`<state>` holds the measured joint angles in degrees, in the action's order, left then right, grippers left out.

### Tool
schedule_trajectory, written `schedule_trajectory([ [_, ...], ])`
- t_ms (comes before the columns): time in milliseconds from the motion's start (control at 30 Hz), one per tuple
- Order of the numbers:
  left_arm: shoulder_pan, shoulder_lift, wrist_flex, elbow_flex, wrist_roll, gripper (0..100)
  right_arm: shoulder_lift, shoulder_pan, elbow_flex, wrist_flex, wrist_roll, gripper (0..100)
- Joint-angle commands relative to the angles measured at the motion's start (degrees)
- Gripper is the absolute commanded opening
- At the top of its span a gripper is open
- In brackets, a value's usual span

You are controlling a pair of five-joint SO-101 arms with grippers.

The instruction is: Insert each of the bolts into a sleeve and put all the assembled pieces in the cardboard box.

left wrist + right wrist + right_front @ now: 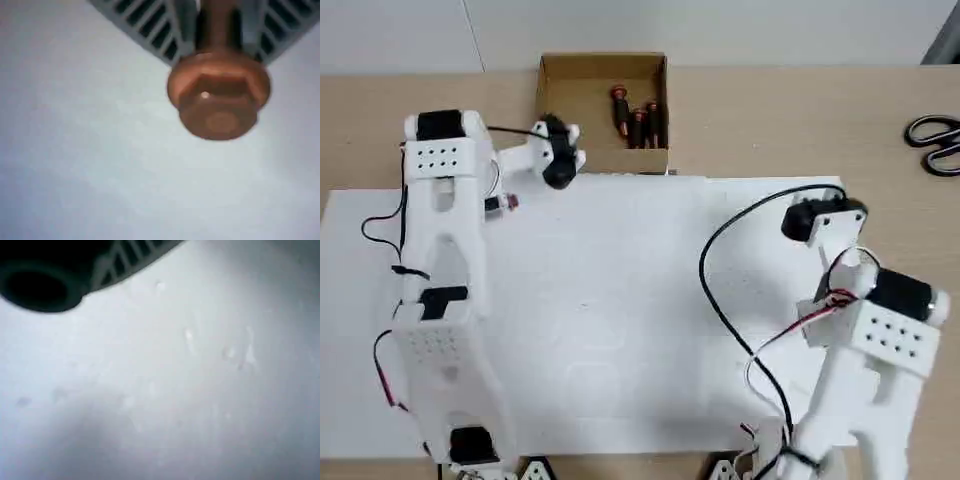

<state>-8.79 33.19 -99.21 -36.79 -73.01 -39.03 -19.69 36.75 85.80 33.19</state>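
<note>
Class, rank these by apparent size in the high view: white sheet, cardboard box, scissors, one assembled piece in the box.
1. white sheet
2. cardboard box
3. scissors, partly cut off at the edge
4. assembled piece

Left arm (440, 300): stretched toward far side, wrist turned inward. Left gripper (217, 30): pointing down, clamped on bolt (218, 95) by shank, head hanging below. Right arm (875, 340): folded on own side. Right gripper (825, 222): angled down, close over surface. Well apart from left.
</note>
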Motion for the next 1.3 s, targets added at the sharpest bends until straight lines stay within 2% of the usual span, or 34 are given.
schedule_trajectory([
  [0,2.5,-9.6,-1.0,-2.8,10.0,1,-6.4,-0.1,-4.0,2.5,0.3,0.3],
  [200,7.1,-20.0,-1.1,-1.7,31.7,1,-15.8,1.8,-3.8,8.0,0.5,0.4],
  [367,11.4,-30.3,-1.1,10.2,51.1,1,-21.5,2.6,-3.1,9.8,0.1,0.4],
  [600,18.6,-52.6,1.3,26.9,52.3,1,-30.2,3.1,2.9,6.6,0.1,0.4],
  [800,17.5,-69.6,14.9,40.8,61.6,1,-40.8,8.1,15.7,-6.5,-1.1,0.2],
  [1000,17.1,-84.0,26.0,57.7,74.3,1,-57.5,21.0,28.8,-21.0,-19.7,0.2],
  [1100,17.1,-89.8,33.2,67.1,78.2,1,-65.0,29.0,35.0,-23.5,-22.3,0.2],
  [1267,17.6,-99.6,46.2,81.8,86.3,1,-64.0,36.7,38.6,-25.0,-30.6,0.2],
])
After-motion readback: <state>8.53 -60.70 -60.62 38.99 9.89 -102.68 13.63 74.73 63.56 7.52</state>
